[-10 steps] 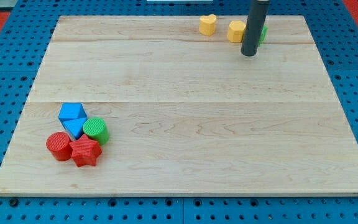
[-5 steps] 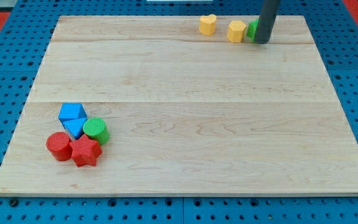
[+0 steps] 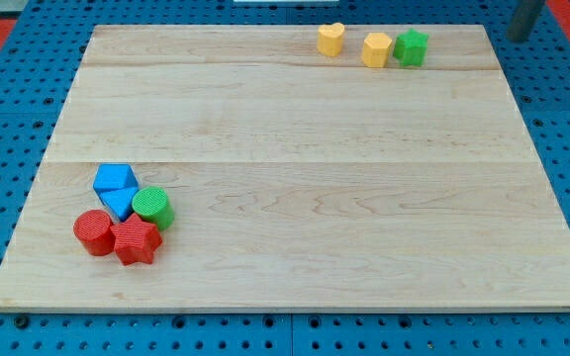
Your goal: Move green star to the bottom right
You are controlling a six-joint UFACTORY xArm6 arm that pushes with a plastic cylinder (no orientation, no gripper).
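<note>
Since half a sec ago my tip (image 3: 520, 38) has swung off the worktop (image 3: 285, 129), out past its top right corner; it was pressed against the green star's (image 3: 411, 47) right side then. Rig has no hand, just the rod, so nothing to open or close.

Green star sits untouched near the worktop's top edge, right of centre, just beside the yellow block (image 3: 376, 49) on its left; yellow heart (image 3: 331, 39) lies further left. Well apart, bottom left: two blue blocks (image 3: 117, 190), green cylinder (image 3: 153, 209), red cylinder (image 3: 94, 232), red star (image 3: 136, 241).

Step in hand, as I judge it: repositioning, push not yet begun. Next move calls for bringing the tip round to the star's top-left side, btwn it and the yellow block's edge, then driving it down-right toward the bottom right corner.
</note>
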